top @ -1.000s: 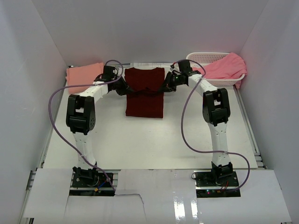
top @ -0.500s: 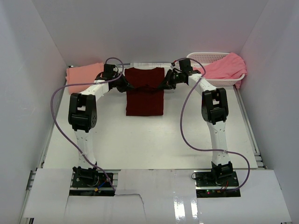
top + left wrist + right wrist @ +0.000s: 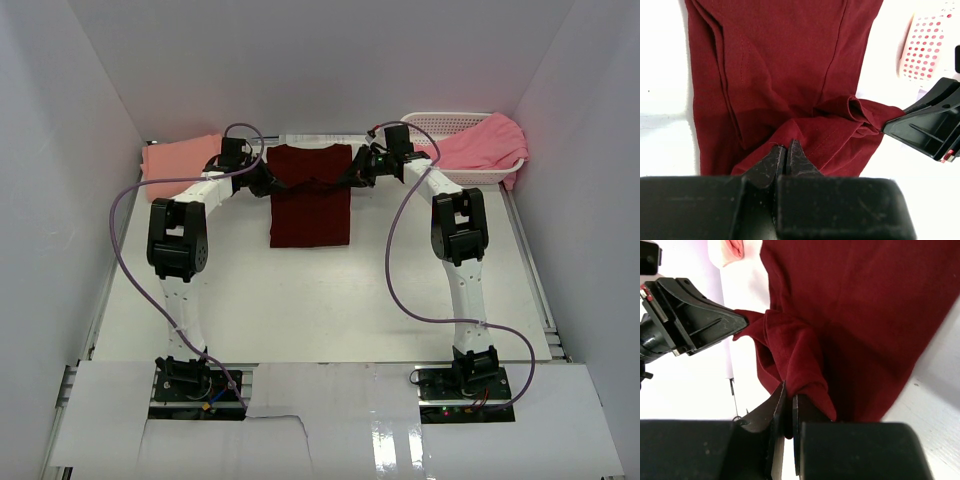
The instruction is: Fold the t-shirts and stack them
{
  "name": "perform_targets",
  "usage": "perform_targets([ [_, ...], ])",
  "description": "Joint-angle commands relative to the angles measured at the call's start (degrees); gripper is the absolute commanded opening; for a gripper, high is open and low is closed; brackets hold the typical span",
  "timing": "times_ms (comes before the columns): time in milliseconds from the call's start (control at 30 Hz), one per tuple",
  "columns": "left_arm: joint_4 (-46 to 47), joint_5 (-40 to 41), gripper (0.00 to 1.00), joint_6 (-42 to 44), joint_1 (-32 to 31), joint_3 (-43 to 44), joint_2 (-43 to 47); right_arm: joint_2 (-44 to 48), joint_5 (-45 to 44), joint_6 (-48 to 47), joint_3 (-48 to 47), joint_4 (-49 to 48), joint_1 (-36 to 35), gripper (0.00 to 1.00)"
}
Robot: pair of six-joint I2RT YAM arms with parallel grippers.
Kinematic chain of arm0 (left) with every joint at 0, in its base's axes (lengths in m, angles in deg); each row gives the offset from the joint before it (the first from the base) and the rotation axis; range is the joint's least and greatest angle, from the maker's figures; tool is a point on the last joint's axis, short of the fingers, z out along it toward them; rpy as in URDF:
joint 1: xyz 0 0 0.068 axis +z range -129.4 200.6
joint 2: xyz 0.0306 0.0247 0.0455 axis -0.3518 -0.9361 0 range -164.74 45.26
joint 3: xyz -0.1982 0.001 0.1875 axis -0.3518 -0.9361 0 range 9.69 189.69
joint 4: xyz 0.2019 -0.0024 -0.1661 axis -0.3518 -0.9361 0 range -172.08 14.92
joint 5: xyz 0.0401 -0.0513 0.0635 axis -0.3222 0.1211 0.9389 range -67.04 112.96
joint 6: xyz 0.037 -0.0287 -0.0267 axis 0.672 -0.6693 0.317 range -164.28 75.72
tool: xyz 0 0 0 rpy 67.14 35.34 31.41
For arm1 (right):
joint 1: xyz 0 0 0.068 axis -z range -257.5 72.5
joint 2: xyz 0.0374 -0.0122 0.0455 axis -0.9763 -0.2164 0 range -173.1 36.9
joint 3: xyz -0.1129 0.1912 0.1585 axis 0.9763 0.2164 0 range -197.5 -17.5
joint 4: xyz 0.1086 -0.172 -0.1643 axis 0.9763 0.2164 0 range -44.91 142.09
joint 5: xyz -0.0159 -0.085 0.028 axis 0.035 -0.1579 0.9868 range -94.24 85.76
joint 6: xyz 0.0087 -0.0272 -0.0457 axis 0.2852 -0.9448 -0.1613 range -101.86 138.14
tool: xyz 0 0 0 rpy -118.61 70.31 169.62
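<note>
Left arm: rises from its base at the near edge and bends at a raised elbow. Its forearm angles inward toward the far middle of the tabletop [image 3: 320, 300], and the left pincer [image 3: 266, 182] meets the left side of the maroon t-shirt [image 3: 310, 215].
Right arm: mirrors that pose from the other side, with the right pincer [image 3: 352, 178] at the shirt's right side, facing its partner.
Left pincer grip: the fingers [image 3: 774, 161] are pressed together on a pinch of maroon cloth.
Right pincer grip: the fingers [image 3: 774, 410] are drawn nearly flat to each other, with a fold of the same shirt clamped between them.
Maroon t-shirt: lies at the far middle of the tabletop between the two pincers. Its long axis runs from near to far. The near hem lies flat and square to the table's near edge, while the middle is gathered into a ridge strung from one pincer to the other. Which end carries the collar cannot be told.
Salmon-peach t-shirt [image 3: 178, 160]: sits folded in the far left corner, close to the left wall and just beside the left arm.
Pink t-shirt [image 3: 482, 143]: is draped over the right end of the white basket [image 3: 428, 121] in the far right corner.
Edges and room: white tabletop shows broadly between the near hem and the arm bases. White walls stand close on the left, the right and the far side.
</note>
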Motion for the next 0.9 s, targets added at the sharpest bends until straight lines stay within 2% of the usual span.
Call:
perform_targets([
  [0,1.9,-0.15,0.01,0.21,0.49,1.68,2.31,0.15,2.07,1.3,-2.76,-4.72,0.43,0.08],
  [33,2.51,-0.06,0.06,0.03,0.49,1.07,2.58,0.24,2.24,1.47,-2.67,-5.68,0.43,0.12],
  [67,3.48,-0.41,0.09,0.03,0.58,0.71,2.93,0.24,2.59,1.91,-2.67,-6.04,0.43,0.25],
  [133,4.45,-0.5,0.17,0.03,0.58,-0.08,3.72,0.67,2.51,1.91,-2.5,-6.74,0.43,0.36],
  [167,5.5,-0.5,0.31,-0.06,0.58,-0.43,4.25,1.02,2.86,2.09,-2.15,-8.57,0.52,0.46],
  [267,8.13,1.16,0.6,-0.15,0.67,-2.79,6.88,3.13,2.77,2.88,0.66,-13.66,0.52,0.56],
  [300,9.1,3.0,0.77,-0.15,0.58,-3.76,7.93,3.83,2.69,3.05,1.63,-15.69,0.52,0.6],
  [400,13.15,7.12,0.91,0.12,0.58,-7.72,13.03,7.08,2.16,2.88,6.37,-22.02,0.61,0.64],
  [600,14.04,9.87,0.92,3.98,0.58,-9.93,20.42,11.31,1.27,0.25,12.26,-22.13,0.61,0.65],
  [700,13.07,6.98,0.91,5.3,0.58,-11.41,23.23,14.03,2.15,-1.16,18.58,-22.3,0.52,0.59],
  [800,14.82,2.32,0.89,5.48,0.49,-16.5,26.21,17.81,0.84,-3.79,25.71,-21.78,0.34,0.58],
  [867,17.7,0.82,0.88,5.39,0.4,-21.95,27.54,19.39,-1.87,-6.42,27.38,-16.0,0.26,0.59],
])
